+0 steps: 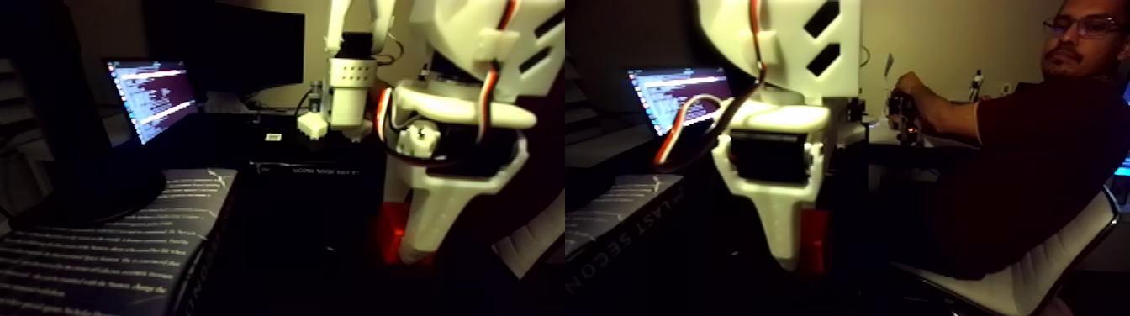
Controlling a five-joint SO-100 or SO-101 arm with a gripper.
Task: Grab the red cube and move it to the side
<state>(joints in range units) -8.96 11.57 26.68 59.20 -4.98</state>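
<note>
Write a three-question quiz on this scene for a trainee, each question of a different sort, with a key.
1. True or false: the red cube sits right by the white finger of the hand in the left half of the fixed view.
2. Multiple choice: the lit laptop screen shows A) lines of text, B) a photo, C) a blank white page.
3. Fill in: the person's hand in the right half holds a small ____ device on the desk.

Key: 1 true; 2 A; 3 dark. Whether the hand actually clamps the cube cannot be told, since the finger covers much of it.
</note>
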